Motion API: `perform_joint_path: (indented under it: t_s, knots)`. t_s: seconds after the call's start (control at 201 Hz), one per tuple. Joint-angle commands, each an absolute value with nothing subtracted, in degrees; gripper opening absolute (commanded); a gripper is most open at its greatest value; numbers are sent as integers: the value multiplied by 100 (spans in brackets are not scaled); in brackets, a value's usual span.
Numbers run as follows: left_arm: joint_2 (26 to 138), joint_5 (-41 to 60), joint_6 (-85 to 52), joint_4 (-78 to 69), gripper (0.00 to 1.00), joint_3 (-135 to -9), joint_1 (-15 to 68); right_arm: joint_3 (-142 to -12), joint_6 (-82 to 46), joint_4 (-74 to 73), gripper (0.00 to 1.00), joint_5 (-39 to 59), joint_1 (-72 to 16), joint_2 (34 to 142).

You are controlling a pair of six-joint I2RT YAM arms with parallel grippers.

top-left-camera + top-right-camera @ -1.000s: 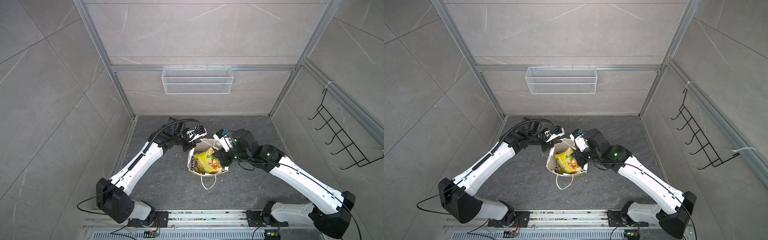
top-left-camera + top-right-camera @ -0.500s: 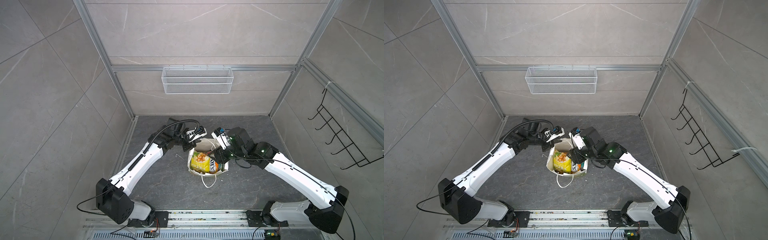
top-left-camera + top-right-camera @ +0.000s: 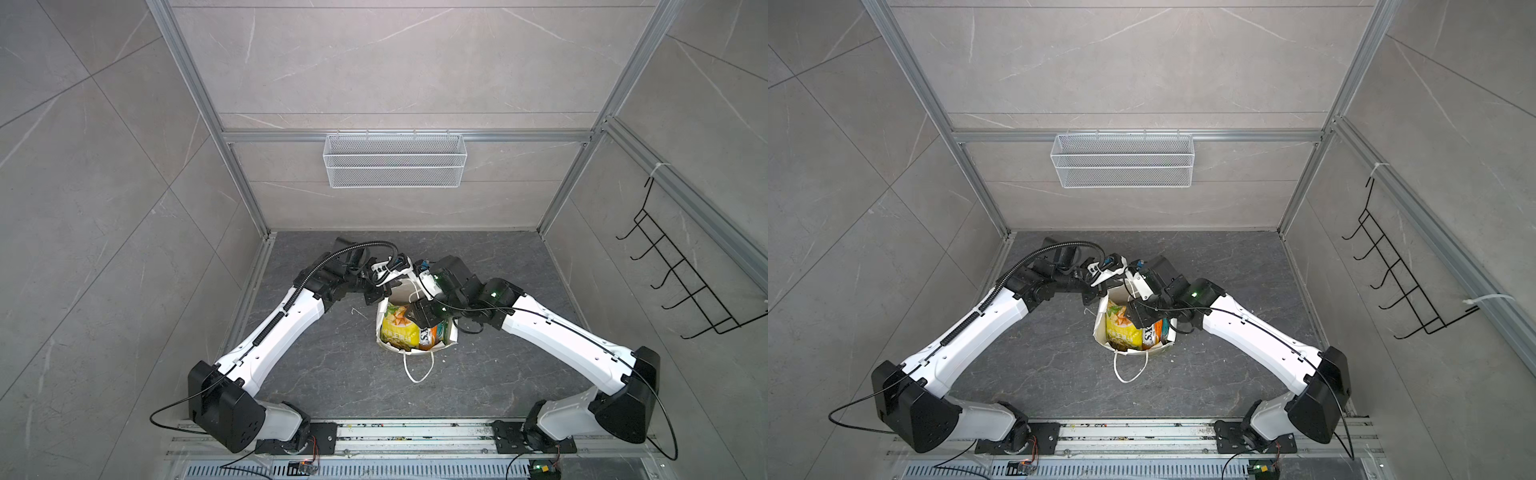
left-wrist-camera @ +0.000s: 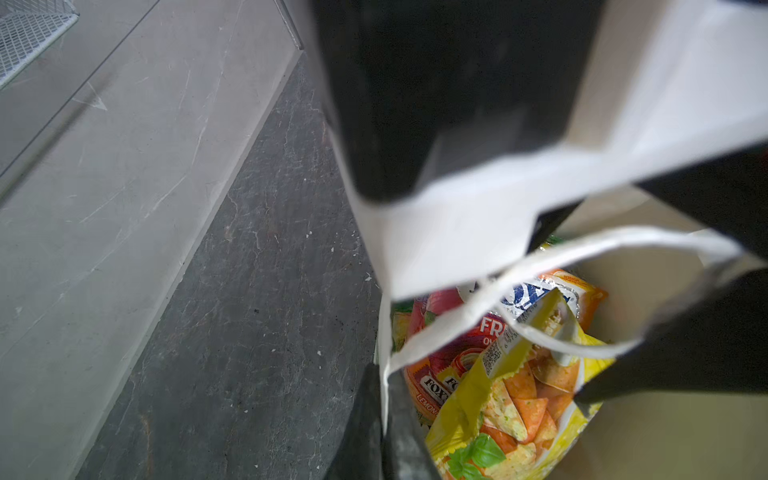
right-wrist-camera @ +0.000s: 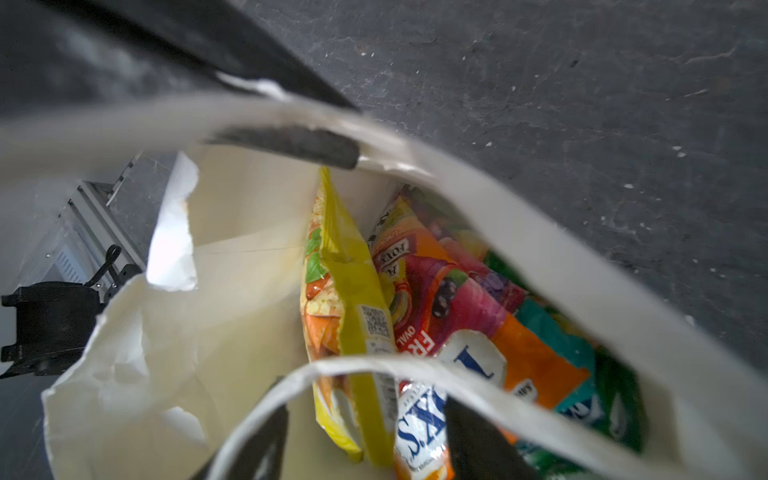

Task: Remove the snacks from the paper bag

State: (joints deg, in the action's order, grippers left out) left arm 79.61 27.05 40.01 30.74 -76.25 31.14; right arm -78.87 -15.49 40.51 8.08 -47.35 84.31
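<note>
The white paper bag [image 3: 415,354] [image 3: 1101,332] stands open on the dark floor, with the snacks upright inside it. A yellow packet [image 3: 398,328] [image 5: 353,299] [image 4: 519,411] leans against an orange-pink FOX'S packet [image 5: 453,307] [image 4: 449,357]. Teal [image 5: 548,332] and green [image 5: 619,386] packets stand behind those. My left gripper [image 3: 376,297] [image 4: 384,424] is shut on the bag's rim at its far left corner. My right gripper [image 3: 424,318] [image 5: 365,444] is open inside the bag's mouth. Its fingers straddle the top edges of the yellow and orange-pink packets, under a cord handle [image 5: 374,365].
A white wire-mesh basket [image 3: 395,160] hangs on the back wall. A black hook rack [image 3: 681,282] is fixed to the right wall. The bag's front cord handle [image 3: 417,370] lies looped on the floor. Both arms meet over the bag.
My right gripper has opened and shifted a little left, farther over the bag's mouth. The left gripper has kept its hold on the rim.
</note>
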Motion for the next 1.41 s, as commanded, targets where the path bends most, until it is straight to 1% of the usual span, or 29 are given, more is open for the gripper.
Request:
perform_joint_path:
  t_s: [0.0, 0.05, 0.105, 0.154, 0.249, 0.284, 0.373, 0.518, 0.612, 0.741, 0.891, 1.015, 1.12, 1.219, 1.403]
  knots:
    - [7612, 2903, 3938, 2470, 0, -7755, 3121, -8024, -1644, 3959, 49, 1147, -4816, 8663]
    - [7603, 2895, 3933, 2461, 0, -7747, 3120, -8063, -1635, 3996, 40, 1160, -4825, 8692]
    - [7594, 2869, 3916, 2453, 0, -7748, 3128, -8065, -1611, 3983, 33, 1162, -4821, 8677]
    - [7602, 2848, 3880, 2406, 0, -7742, 3126, -8068, -1600, 3964, 22, 1142, -4825, 8658]
    - [7633, 2793, 3791, 2364, 0, -7762, 3125, -8163, -1591, 4032, 9, 1110, -4825, 8616]
    - [7646, 2750, 3759, 2352, 0, -7782, 3127, -8180, -1578, 4043, 5, 1116, -4821, 8582]
    - [7673, 2557, 3675, 2222, 0, -7772, 3121, -8280, -1498, 4094, 0, 1063, -4823, 8455]
    - [7816, 2252, 3462, 2004, 0, -7924, 3123, -8556, -1108, 4259, 0, 1002, -4824, 8201]
    - [8007, 1966, 3319, 1820, 0, -8109, 3120, -8739, -635, 4387, 0, 1020, -4825, 8063]
    - [8376, 1705, 3268, 1695, 0, -8516, 3118, -9127, -106, 4655, 0, 568, -4793, 7950]
    - [8887, 1428, 3190, 1784, 0, -9175, 3086, -9610, 210, 4688, 0, 491, -4694, 7858]
    - [9121, 1201, 3112, 1807, 0, -9384, 3081, -9953, 359, 4728, 0, 433, -4685, 7798]
    - [8992, 1034, 3052, 1678, 0, -9194, 3053, -10031, 362, 4798, 0, 135, -4678, 7629]
    - [8712, 1085, 3040, 1583, 0, -8885, 3001, -9886, 138, 4739, 0, -308, -4638, 7290]
    - [7930, 1355, 3098, 1216, 0, -7857, 2999, -9173, -507, 4192, 0, -604, -4445, 6343]
